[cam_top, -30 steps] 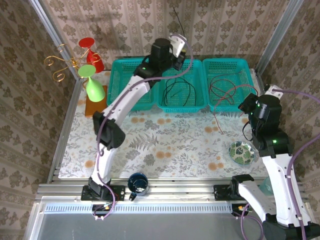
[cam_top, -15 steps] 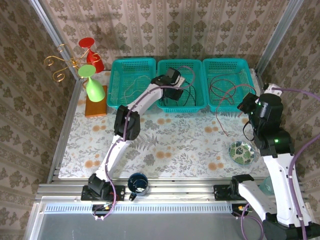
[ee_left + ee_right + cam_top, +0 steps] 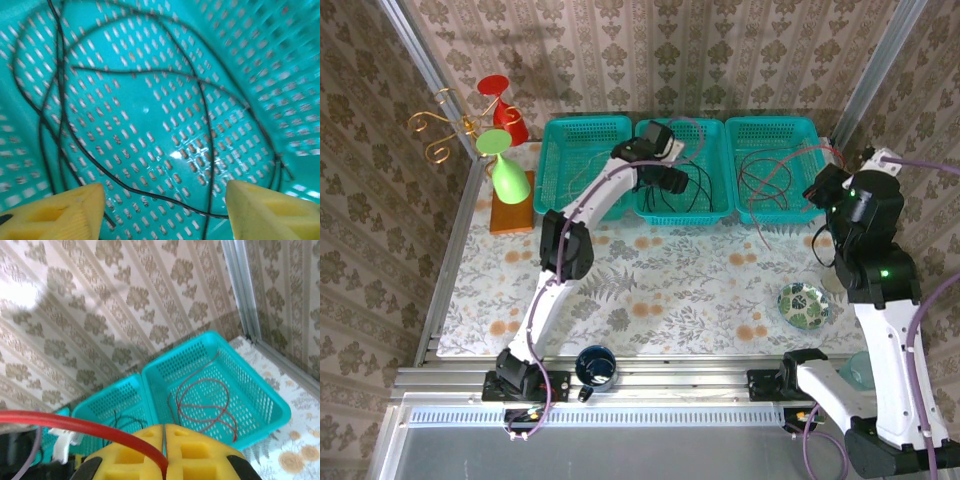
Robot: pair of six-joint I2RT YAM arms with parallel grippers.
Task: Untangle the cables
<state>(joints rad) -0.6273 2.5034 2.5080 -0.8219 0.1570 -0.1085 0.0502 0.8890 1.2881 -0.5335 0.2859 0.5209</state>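
1. Nearest, one dark blue cup (image 3: 595, 367) sits at the table's front edge and one patterned bowl (image 3: 804, 305) lies beside the right arm. Both stand well apart from the cables and seem to play no part in the sorting.
2. Further in, the right gripper (image 3: 165, 437) is raised above the table with its yellow fingers pressed together on one red cable (image 3: 75, 424). Lifting it probably serves to draw it free. The cable arcs over the right basket (image 3: 775, 123), and its loose end hangs near that basket's front rim.
3. Beyond, three teal baskets stand in a row, apparently one per colour.
   - The right basket holds looped dark red cables (image 3: 202, 405).
   - The middle basket (image 3: 685, 213) holds black cables (image 3: 145, 71), though I cannot count the strands.
   - The left basket (image 3: 570, 125) seems to hold one pale cable (image 3: 582, 178).
4. Inside the middle basket, the left gripper (image 3: 165, 210) hovers low with its fingers spread wide and gripping nothing. A black strand lies on the mesh between them, which fits either a release or a fresh pick.
5. Farthest left, two goblets stand aside: a green goblet (image 3: 508, 170) on a wooden board (image 3: 510, 215) and a red goblet (image 3: 500, 100), next to one gold wire stand (image 3: 435, 125).
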